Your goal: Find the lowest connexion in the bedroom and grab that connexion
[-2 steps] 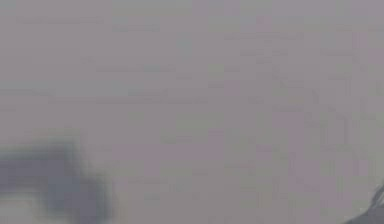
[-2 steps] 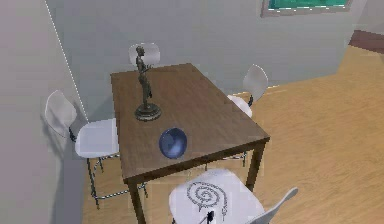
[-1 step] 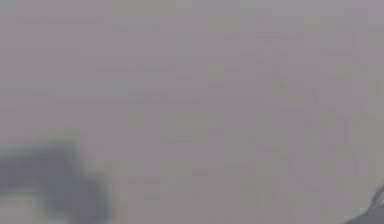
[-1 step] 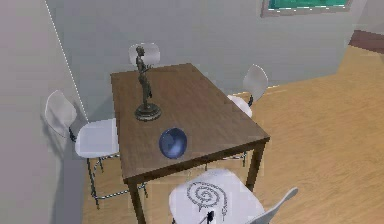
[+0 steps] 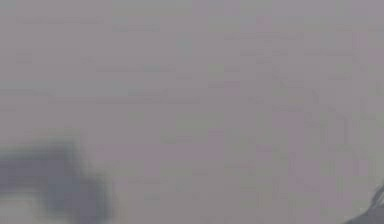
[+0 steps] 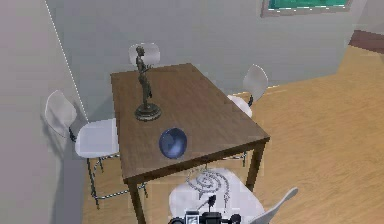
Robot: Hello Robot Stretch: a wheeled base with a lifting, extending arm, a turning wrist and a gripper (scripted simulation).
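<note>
Arm side view: a brown wooden worktop (image 6: 200, 100) stands on a wood floor (image 6: 330, 130) beside a grey wall (image 6: 30, 60). A dark statuette (image 6: 147, 90) stands upright near its middle. A blue rounded object (image 6: 173, 144) rests nearer the front edge, apart from the statuette. Four white chairs (image 6: 85, 135) surround the worktop. The gripper (image 6: 205, 212) shows at the bottom edge against the nearest chair seat (image 6: 215, 188); I cannot tell whether it holds anything. Which item is the task's target cannot be told.
</note>
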